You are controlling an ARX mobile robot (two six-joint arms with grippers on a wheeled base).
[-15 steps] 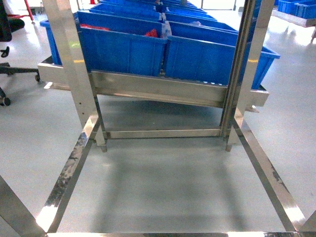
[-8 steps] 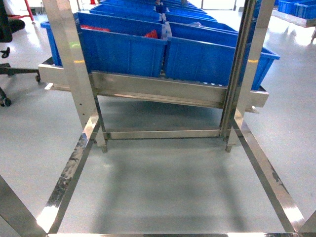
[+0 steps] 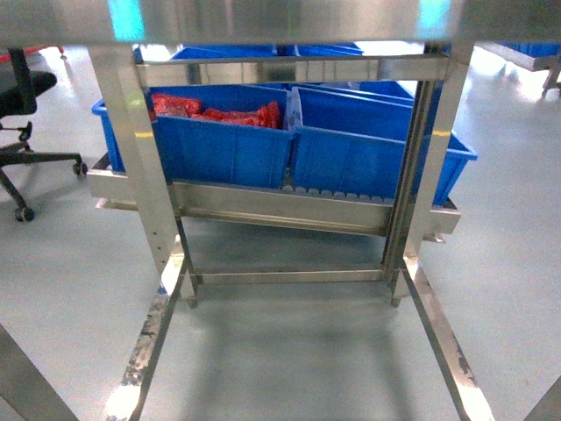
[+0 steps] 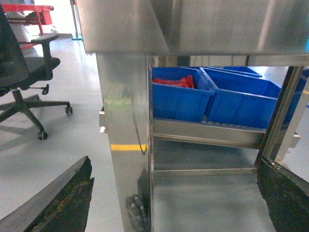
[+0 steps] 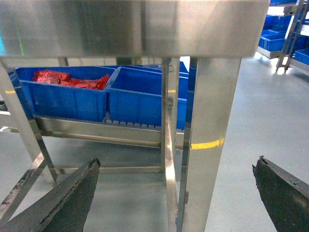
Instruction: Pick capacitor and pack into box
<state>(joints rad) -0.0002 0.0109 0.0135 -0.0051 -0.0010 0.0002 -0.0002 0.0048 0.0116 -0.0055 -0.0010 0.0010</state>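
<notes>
The head view is showing an office chair (image 3: 22,96) at far left, then a stainless steel rack (image 3: 272,210) carrying two blue plastic bins: the left bin (image 3: 219,145) is holding red packets (image 3: 219,114), while the contents of the right bin (image 3: 377,149) are not showing. A polished steel counter edge (image 3: 280,22) is crossing the top of the frame. Only the wrist views are showing the tools. The left tool (image 4: 174,203) is standing wide apart and holding nothing, its dark, worn fingers (image 4: 63,200) framing a steel leg (image 4: 125,145). The right tool (image 5: 178,198) is likewise spread wide and holding nothing, its fingers (image 5: 63,200) flanking another leg (image 5: 207,145). Grey floor (image 3: 289,360) is lying open between the rack's low rails. The box and capacitor are appearing in no view.
</notes>
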